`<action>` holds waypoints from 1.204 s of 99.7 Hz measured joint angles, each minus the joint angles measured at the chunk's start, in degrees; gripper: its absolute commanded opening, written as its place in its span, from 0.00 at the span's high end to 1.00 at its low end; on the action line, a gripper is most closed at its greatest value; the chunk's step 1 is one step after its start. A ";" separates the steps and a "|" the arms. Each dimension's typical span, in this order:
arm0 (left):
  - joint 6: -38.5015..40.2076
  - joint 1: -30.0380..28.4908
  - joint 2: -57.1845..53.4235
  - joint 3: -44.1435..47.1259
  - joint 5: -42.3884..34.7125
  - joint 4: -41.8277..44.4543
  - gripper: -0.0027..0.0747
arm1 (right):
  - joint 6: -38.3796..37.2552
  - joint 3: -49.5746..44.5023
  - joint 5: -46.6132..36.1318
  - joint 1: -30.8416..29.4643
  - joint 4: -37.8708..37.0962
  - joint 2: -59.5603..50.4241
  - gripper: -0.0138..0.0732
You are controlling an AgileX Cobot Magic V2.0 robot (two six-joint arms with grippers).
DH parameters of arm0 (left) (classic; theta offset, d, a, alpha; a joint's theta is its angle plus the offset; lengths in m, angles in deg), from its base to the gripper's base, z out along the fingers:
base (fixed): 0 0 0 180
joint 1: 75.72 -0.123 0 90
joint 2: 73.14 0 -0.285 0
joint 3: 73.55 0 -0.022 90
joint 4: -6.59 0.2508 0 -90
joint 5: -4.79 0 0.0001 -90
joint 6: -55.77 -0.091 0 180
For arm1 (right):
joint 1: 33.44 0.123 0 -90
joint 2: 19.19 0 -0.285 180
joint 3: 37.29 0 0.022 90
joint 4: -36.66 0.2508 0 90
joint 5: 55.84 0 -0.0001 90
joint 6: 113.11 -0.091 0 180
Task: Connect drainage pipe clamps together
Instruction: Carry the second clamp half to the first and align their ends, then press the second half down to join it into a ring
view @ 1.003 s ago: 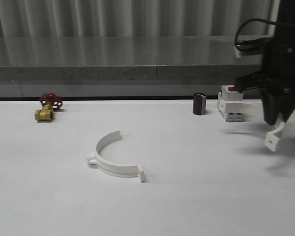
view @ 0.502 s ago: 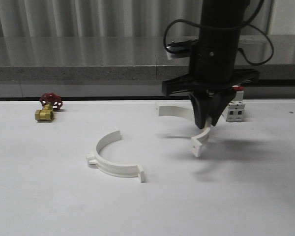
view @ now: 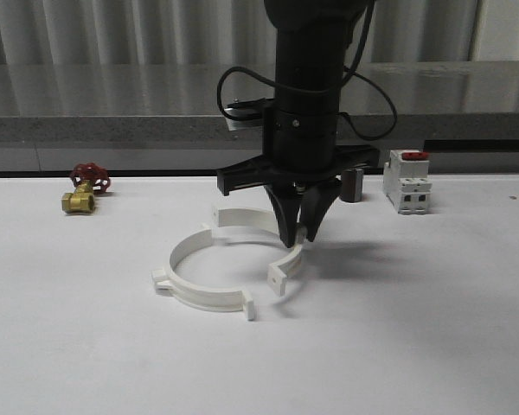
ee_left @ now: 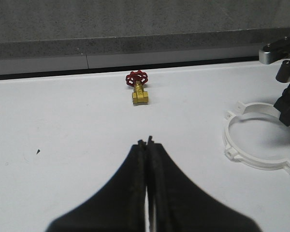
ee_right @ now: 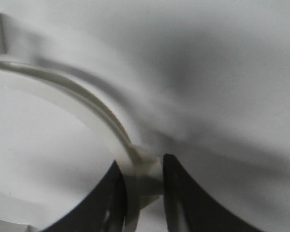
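Holding one white half-ring (view: 258,223) by its curved band, the right gripper (view: 299,239) hangs over the middle of the tabletop (view: 415,346), with its two fingers pinching the plastic between them. In the right wrist view the band (ee_right: 101,116) runs up from between the dark fingers (ee_right: 176,193), so the pinch is clear. The other half-ring (view: 199,277) lies flat on the tabletop, a little toward the left edge from the held one, with its open side facing the held piece. The two pieces are already close, and together they draw almost a full circle, but I judge that they are not joined: the near end tab of the held half (view: 278,278) stands just beside the near end tab of the lying half (view: 249,308), with a gap visible, and the far ends also look apart. The held half seems tilted and not fully on the surface.

The left gripper (ee_left: 147,145) is over the left part of the tabletop, its fingers pressed together and carrying nothing.

So the pickup and the carrying are done. What is left, in my judgement, is to line up the end tabs on both sides, press the halves together, and then release. A small brass valve with a red handle (view: 85,190) sits near the far left corner, and a white switch box with a red top (view: 408,190) near the far edge on the right, both well apart from the work.
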 measured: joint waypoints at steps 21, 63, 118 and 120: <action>0.00 0.00 0.00 0.00 0.00 0.00 0.99 | -0.23 0.19 0.29 0.00 0.00 0.60 0.90; 0.00 0.00 0.00 0.00 0.00 0.00 0.99 | -4.45 0.19 0.46 0.00 0.88 1.06 0.90; 0.00 0.00 0.00 0.00 0.00 0.00 0.99 | -5.13 0.19 -0.19 1.05 1.77 1.39 0.58; 0.00 0.00 0.00 0.00 0.00 0.00 0.99 | -5.13 0.19 -0.19 1.05 1.77 1.39 0.54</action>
